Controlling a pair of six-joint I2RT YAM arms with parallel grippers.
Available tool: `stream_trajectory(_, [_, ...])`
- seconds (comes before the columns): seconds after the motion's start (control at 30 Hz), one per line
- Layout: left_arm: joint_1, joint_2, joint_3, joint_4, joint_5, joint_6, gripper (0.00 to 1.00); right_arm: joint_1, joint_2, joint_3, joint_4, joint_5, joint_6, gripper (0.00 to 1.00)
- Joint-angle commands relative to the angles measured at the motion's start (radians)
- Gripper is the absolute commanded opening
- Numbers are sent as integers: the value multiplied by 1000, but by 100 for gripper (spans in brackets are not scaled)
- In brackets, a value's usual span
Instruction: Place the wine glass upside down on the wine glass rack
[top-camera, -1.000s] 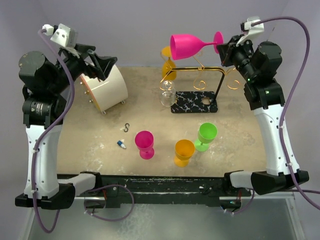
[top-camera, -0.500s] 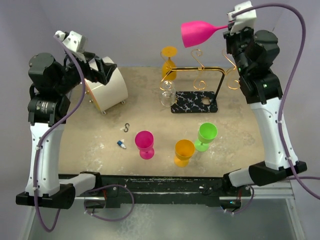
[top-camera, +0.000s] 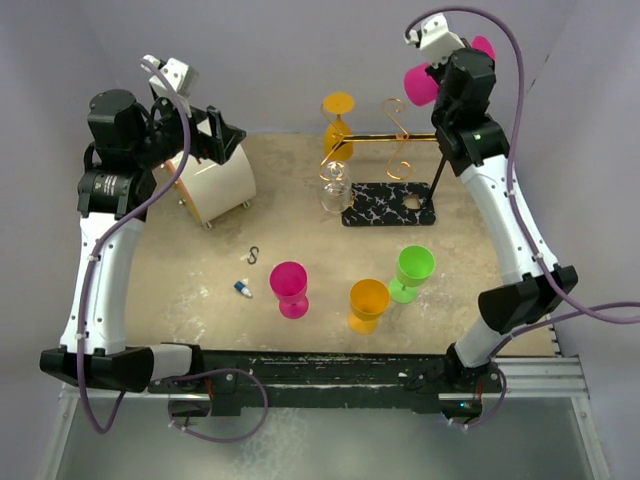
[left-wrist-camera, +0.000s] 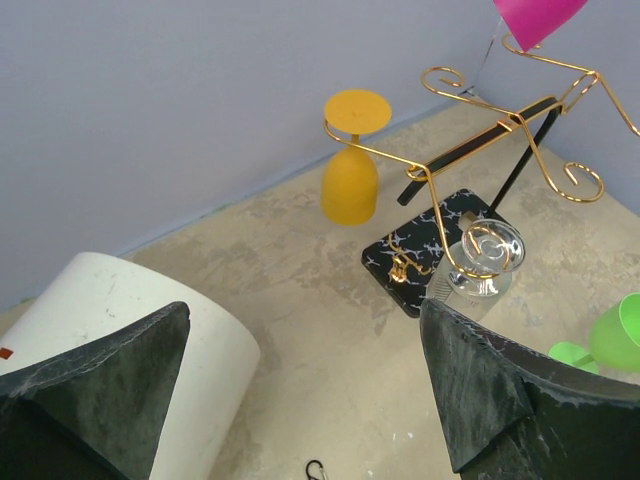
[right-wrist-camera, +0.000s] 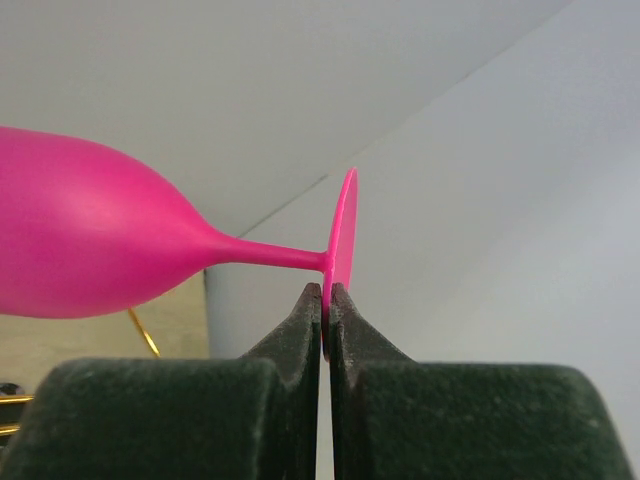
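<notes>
Pink wine glass (right-wrist-camera: 100, 240) pinched at the edge of its foot by the right gripper (right-wrist-camera: 326, 297), jaws closed on it. We note it lies sideways, high over the right end of the wine glass rack (top-camera: 385, 207). Left gripper (left-wrist-camera: 300, 320) is spread wide and empty.

On your tan table (top-camera: 180, 290), note a white cylinder (top-camera: 212, 180) tipped on its side at the far left. A small black S-hook (top-camera: 254, 256) lies left of centre, with a blue-and-white item (top-camera: 243, 289) just nearer. Standing upright and apart toward the near edge: a pink goblet (top-camera: 289, 288), an orange goblet (top-camera: 368, 304) and a green goblet (top-camera: 413, 271). At the back, an orange glass (top-camera: 338, 125) is foot-up, with a clear glass (top-camera: 334, 187) near it.
</notes>
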Motion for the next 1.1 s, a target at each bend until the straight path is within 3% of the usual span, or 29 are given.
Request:
stream_trajectory(0.0, [6,14,22,25,47,9,99,9,-7,-16,170,143,-164,0])
stream_trajectory(0.17, [6,40,32,27,61,5,99,10,22,-80,231,173,-260,0])
stream_trajectory(0.7, [6,34,12,27,48,20,99,19,85,-128,239,162,-295,0])
stream_trajectory(1.07, [6,4,-23,40,48,19,99,33,83,-254,309,66,-418,0])
